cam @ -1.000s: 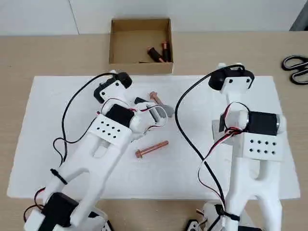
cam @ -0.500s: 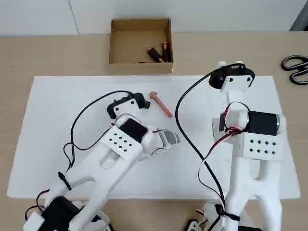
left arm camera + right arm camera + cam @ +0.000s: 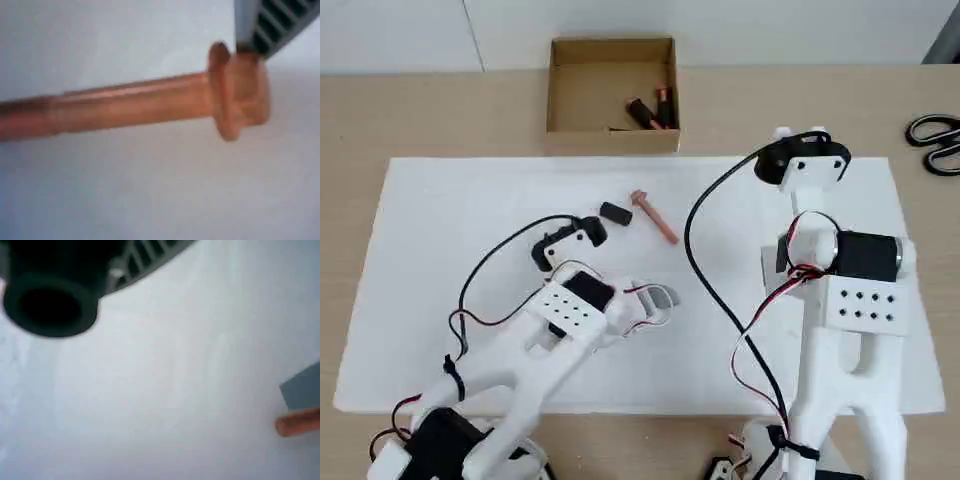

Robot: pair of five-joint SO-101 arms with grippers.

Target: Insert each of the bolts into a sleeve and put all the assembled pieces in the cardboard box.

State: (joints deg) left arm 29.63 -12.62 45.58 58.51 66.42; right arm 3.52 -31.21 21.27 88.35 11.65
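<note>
**Bolts & sleeves, w/ cardboard box**

Cardboard box (image 3: 560, 95): brown, square, open top, at far side of table (image 3: 420, 110). Holds assembled pcs (image 3: 650, 110), black w/ copper.
White sheet (image 3: 440, 220): loose sleeve (image 3: 615, 213), short black cyl., just beside loose bolt (image 3: 656, 219), copper, flanged head.
Left claw (image 3: 658, 300): low over sheet, at head of 2nd bolt (image 3: 125, 102), smooth copper shank. Opening can't be told.
Right claw (image 3: 115, 270): closed on held sleeve (image 3: 50, 305), black, hollow, ribbed pad alongside.
</note>
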